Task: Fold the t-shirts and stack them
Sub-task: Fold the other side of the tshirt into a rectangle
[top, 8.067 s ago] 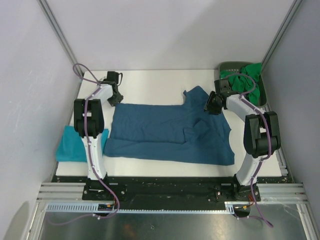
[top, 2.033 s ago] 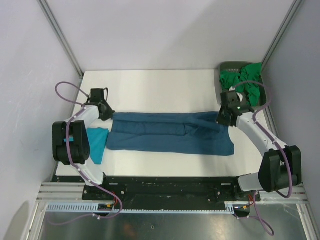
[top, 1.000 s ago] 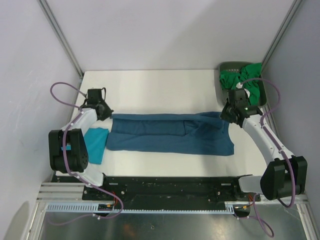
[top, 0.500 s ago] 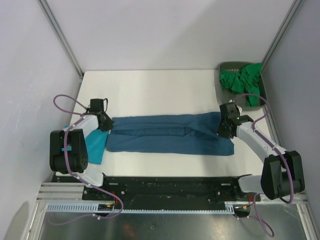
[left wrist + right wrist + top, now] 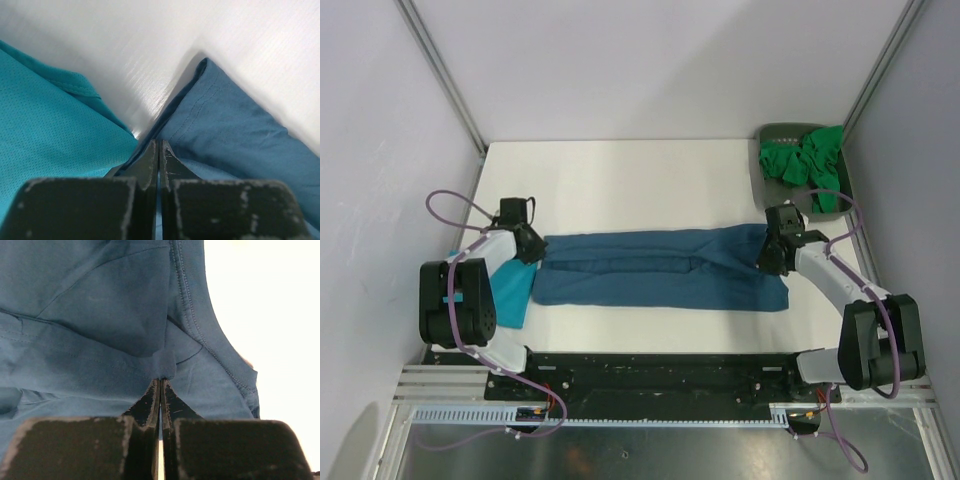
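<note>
The dark steel-blue t-shirt (image 5: 660, 272) lies folded into a long band across the table's middle. It also shows in the left wrist view (image 5: 240, 125) and the right wrist view (image 5: 100, 315). My left gripper (image 5: 530, 247) is shut at the band's left far corner, with the cloth edge pinched at its tips (image 5: 159, 144). My right gripper (image 5: 768, 260) is shut on a small tuck of the same shirt near its right end (image 5: 161, 379). The turquoise t-shirt (image 5: 512, 292) lies folded at the left edge, beside the left gripper (image 5: 45, 125). Green t-shirts (image 5: 808, 165) are bunched at the far right.
The green shirts sit in a dark grey tray (image 5: 772, 133) at the far right corner. The white table (image 5: 640, 180) is bare behind the blue shirt. Frame posts and grey walls close in both sides. The arm bases stand at the near edge.
The spread-out blue shirt is now a narrow band. Over the last second both grippers came toward the near edge with its far edge; in the last half second almost nothing moved.
</note>
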### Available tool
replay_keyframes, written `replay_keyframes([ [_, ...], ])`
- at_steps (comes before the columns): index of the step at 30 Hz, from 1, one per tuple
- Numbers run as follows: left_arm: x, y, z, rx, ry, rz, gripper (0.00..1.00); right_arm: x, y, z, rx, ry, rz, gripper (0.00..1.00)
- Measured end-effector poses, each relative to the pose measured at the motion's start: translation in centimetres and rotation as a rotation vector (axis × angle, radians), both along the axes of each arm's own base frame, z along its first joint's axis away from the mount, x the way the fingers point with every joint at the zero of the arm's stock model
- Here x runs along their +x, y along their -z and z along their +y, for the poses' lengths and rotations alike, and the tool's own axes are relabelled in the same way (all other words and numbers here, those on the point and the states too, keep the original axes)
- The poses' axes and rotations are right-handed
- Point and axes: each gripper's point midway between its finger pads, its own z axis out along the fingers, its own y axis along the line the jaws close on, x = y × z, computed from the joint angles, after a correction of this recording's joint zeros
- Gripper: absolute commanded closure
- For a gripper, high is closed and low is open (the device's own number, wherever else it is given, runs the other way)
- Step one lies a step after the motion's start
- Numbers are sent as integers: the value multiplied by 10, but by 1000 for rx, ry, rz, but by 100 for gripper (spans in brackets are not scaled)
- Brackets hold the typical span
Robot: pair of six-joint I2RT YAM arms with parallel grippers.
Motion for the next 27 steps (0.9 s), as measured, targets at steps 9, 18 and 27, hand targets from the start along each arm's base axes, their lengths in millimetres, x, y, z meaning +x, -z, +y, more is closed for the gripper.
replay_keyframes([
  [9, 7, -7, 5, 4, -6, -19, 79, -11, 11, 11, 40, -34, 9, 79],
  [18, 8, -18, 5, 16, 12, -49, 45, -17, -20, 22, 92, -109, -94, 51],
  [27, 43, -67, -70, -10, 259, -191, 57, 55, -61, 61, 122, -246, -265, 51],
])
